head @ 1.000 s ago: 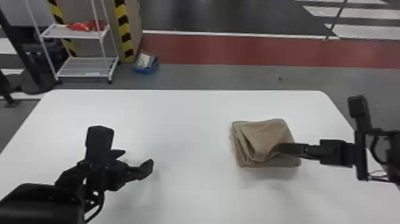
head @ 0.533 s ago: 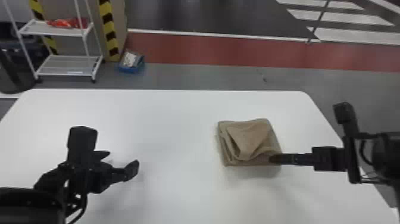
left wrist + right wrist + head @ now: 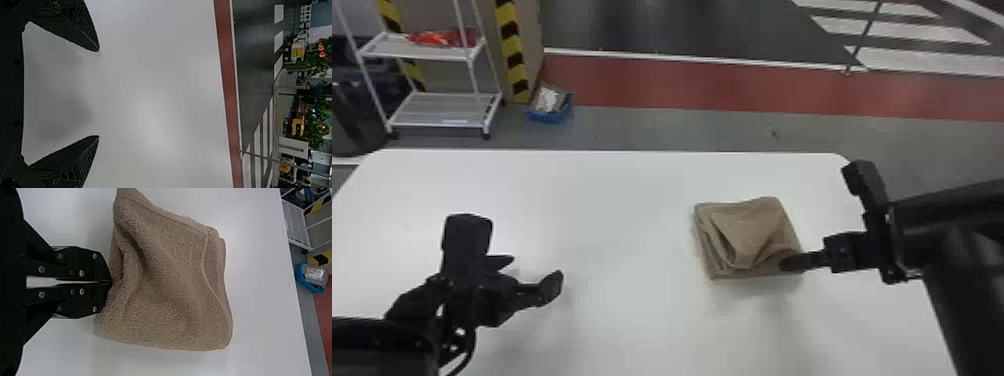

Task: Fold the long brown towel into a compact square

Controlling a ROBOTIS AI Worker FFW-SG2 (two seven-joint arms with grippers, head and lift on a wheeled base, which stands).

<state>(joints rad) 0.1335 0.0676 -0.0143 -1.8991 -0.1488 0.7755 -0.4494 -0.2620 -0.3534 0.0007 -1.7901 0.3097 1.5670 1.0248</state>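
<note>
From where I stand, the brown towel [image 3: 752,225] lies on the right-hand part of the white desk [image 3: 632,310], folded into a thick, squarish bundle with its top layer rumpled and a loose fold gaping. The right gripper [image 3: 786,263] touches its near right corner, jaws closed; I can't tell whether any cloth is caught between them. Well apart from it, the left gripper [image 3: 534,272] hangs over the desk's left side, jaws spread wide with nothing between. Beyond the desk stands a white shelf rack [image 3: 437,114], a blue bin [image 3: 549,117] beside it.
</note>
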